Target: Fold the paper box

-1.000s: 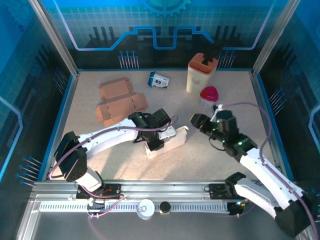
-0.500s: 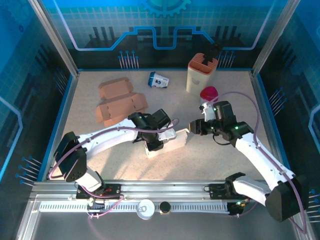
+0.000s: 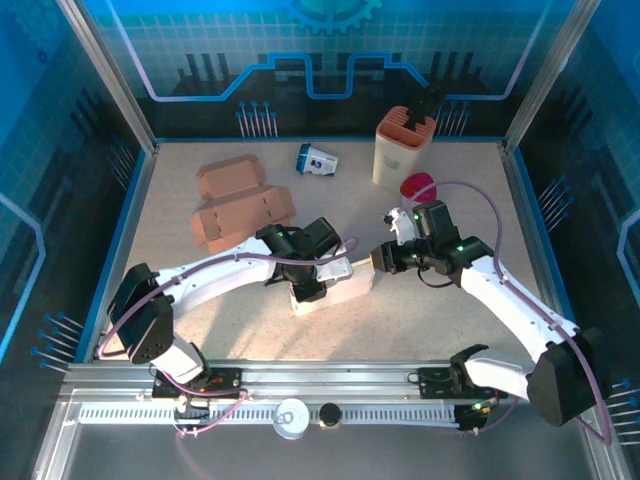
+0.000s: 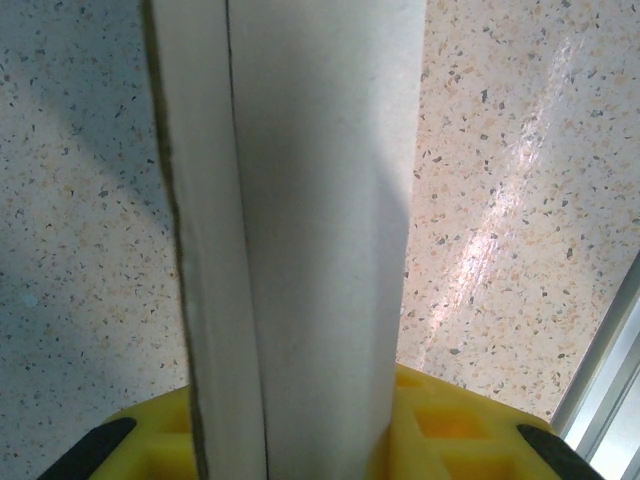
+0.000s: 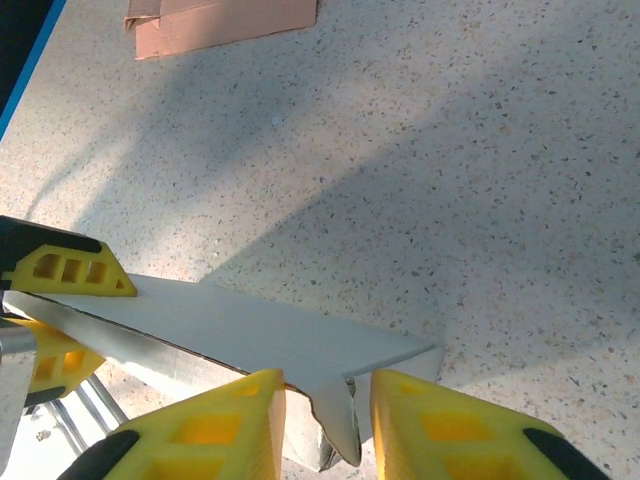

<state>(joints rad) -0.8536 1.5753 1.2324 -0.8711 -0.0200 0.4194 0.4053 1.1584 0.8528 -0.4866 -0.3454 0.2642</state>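
The partly folded white cardboard paper box (image 3: 350, 285) stands on edge mid-way across the speckled table (image 3: 450, 200), clamped in the left gripper (image 3: 312, 288) to steady it; the right gripper (image 5: 328, 395) stands narrow around its end flap (image 5: 338, 420), ready for folding, though actual pinching I cannot tell

A speckled beige table (image 3: 400, 320) sits inside a thin blue rim (image 3: 521, 200), with slanting aluminium posts (image 3: 105, 70) rising from its far corners. Behind the table, the back wall (image 3: 330, 50) shows a blue grid, circuit lines and a gear emblem. Translucent blue panels (image 3: 40, 200) flank the table. A slotted metal rail (image 3: 330, 378) runs along its near edge. Soft shadows (image 5: 420, 130) and a streak of glare (image 4: 490, 240) cross the tabletop.
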